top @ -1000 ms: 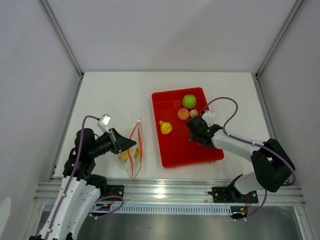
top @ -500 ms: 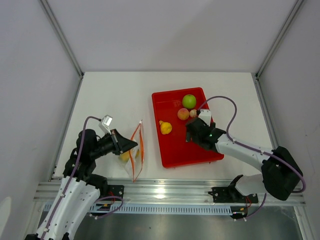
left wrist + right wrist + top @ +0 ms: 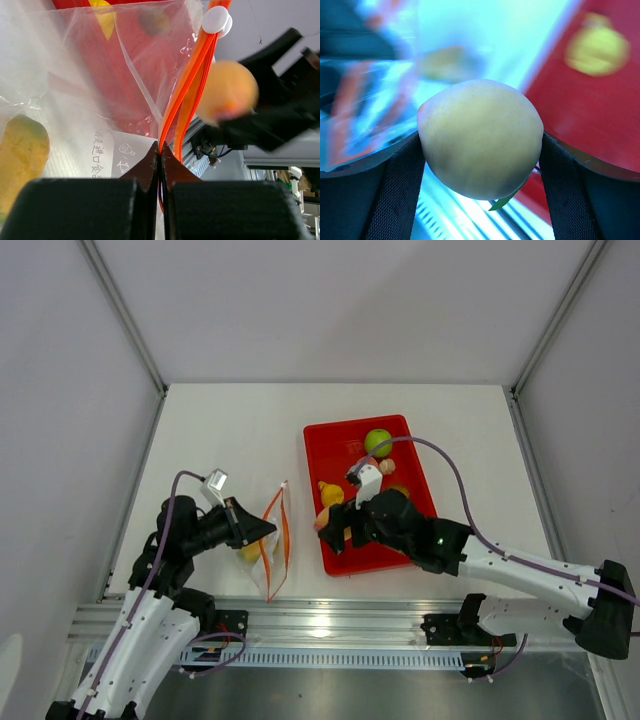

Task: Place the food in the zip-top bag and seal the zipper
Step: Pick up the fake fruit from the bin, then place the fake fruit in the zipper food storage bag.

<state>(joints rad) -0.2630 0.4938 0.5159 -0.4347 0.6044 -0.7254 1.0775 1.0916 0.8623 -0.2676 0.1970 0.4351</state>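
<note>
Peach [image 3: 480,135] sits clamped between the widely spread fingers of the right gripper [image 3: 333,531] over the left edge of the red tray [image 3: 312,455], near the zip-top bag [image 3: 100,75], whose zipper [image 3: 192,75] the left gripper [image 3: 160,161] pinches tightly, with a mango [image 3: 22,150] inside the bag.

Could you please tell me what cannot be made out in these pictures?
- Top view: the right arm covers part of the red tray, so the food on it cannot be counted.
- Right wrist view: the peach in the right gripper fills the middle of the frame; the zip-top bag behind is blurred.
- Left wrist view: the left gripper hides the bag's lower part.
</note>
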